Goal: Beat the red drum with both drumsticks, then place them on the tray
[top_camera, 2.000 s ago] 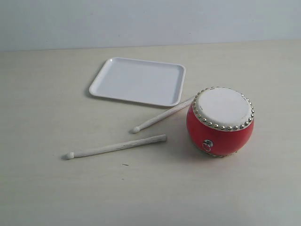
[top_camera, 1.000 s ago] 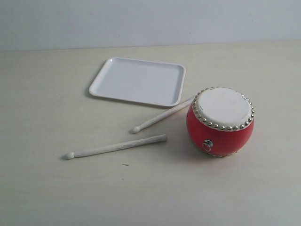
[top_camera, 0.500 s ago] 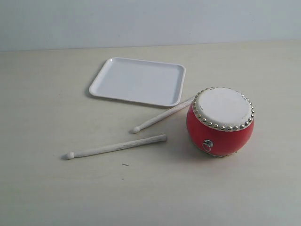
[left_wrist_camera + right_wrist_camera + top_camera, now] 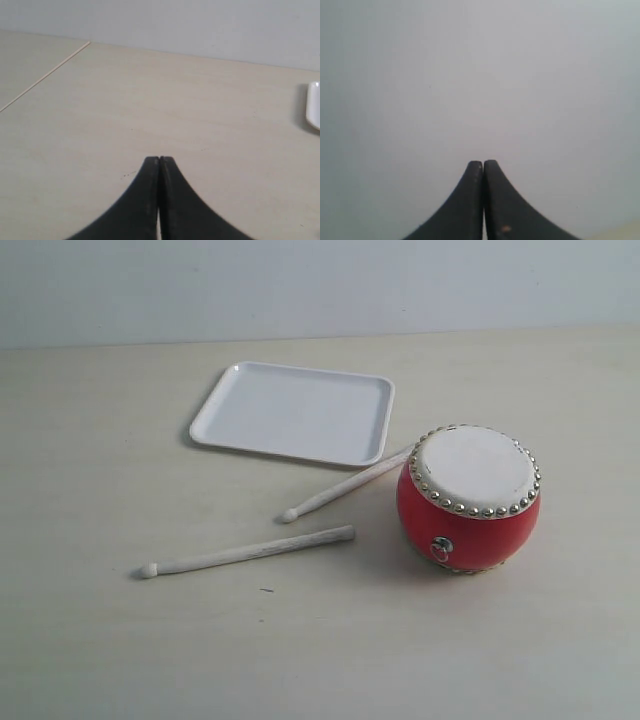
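I read both end effectors as clenched on nothing: the left gripper [image 4: 159, 160] hangs over bare table [image 4: 100, 125], and the right gripper [image 4: 483, 162] faces only blank grey. The tray [image 4: 295, 412] lies toward the table's far edge, with the red drum [image 4: 468, 498] upright closer to the near edge, near the tray's corner. One drumstick [image 4: 345, 486] slants out from behind the drum, and the other drumstick [image 4: 247, 552] lies apart, closer still to the near edge.

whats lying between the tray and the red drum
In the exterior view, one drumstick lies slantwise in that gap, its thick end toward the red drum, close by the tray corner. Nothing else lies there.
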`<state>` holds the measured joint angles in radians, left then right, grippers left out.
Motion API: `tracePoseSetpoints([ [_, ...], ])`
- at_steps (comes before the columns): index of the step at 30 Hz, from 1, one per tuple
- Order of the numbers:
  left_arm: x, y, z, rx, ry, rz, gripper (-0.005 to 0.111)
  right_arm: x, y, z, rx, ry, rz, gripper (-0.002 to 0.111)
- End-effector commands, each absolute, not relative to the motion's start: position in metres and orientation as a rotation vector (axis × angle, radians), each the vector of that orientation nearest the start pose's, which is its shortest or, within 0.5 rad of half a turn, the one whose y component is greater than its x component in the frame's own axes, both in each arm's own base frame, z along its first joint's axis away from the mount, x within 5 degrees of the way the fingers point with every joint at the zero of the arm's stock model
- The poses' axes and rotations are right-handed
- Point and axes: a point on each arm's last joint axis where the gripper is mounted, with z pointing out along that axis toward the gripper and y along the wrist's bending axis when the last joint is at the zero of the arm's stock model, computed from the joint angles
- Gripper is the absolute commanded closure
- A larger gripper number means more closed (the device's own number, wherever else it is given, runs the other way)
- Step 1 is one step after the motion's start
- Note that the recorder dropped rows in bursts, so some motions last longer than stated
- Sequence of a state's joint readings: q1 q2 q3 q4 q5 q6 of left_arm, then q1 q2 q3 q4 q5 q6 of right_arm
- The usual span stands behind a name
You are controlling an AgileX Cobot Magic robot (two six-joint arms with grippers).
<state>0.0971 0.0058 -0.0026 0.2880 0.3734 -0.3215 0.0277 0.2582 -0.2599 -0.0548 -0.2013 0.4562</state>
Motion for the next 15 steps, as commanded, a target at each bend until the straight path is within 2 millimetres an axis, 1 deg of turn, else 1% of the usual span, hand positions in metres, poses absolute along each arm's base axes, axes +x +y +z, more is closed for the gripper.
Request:
tracePoseSetpoints([
  [1, 0.052, 0.014, 0.181, -0.206, 1.83, 0.123, 0.107, 0.122, 0.004, 0.368, 0.21, 1.347, 0.327, 0.108],
  [3, 0.052, 0.014, 0.181, -0.206, 1.83, 0.123, 0.107, 0.159, 0.004, 0.393, 0.207, 1.481, 0.263, 0.108],
  [4, 0.052, 0.014, 0.181, -0.206, 1.83, 0.123, 0.107, 0.179, 0.003, 0.401, 0.221, 1.584, 0.225, 0.108],
  [5, 0.052, 0.014, 0.181, -0.206, 1.83, 0.123, 0.107, 0.2, 0.002, 0.406, 0.217, 1.691, 0.173, 0.108],
  [7, 0.052, 0.014, 0.181, -0.206, 1.83, 0.123, 0.107, 0.236, 0.001, 0.409, 0.125, 1.902, 0.043, 0.108],
  [8, 0.052, 0.014, 0.181, -0.206, 1.83, 0.123, 0.107, 0.255, 0.002, 0.408, 0.037, 2.026, -0.012, 0.108],
  [10, 0.052, 0.014, 0.181, -0.206, 1.83, 0.123, 0.107, 0.28, 0.007, 0.399, -0.166, 2.271, -0.052, 0.108],
  [11, 0.052, 0.014, 0.181, -0.206, 1.83, 0.123, 0.107, 0.292, 0.011, 0.393, -0.245, 2.363, -0.012, 0.108],
  [13, 0.052, 0.014, 0.181, -0.206, 1.83, 0.123, 0.107, 0.315, 0.024, 0.383, -0.347, 2.479, 0.135, 0.108],
  [15, 0.052, 0.014, 0.181, -0.206, 1.83, 0.123, 0.107, 0.329, 0.046, 0.37, -0.559, 2.555, 0.23, 0.108],
])
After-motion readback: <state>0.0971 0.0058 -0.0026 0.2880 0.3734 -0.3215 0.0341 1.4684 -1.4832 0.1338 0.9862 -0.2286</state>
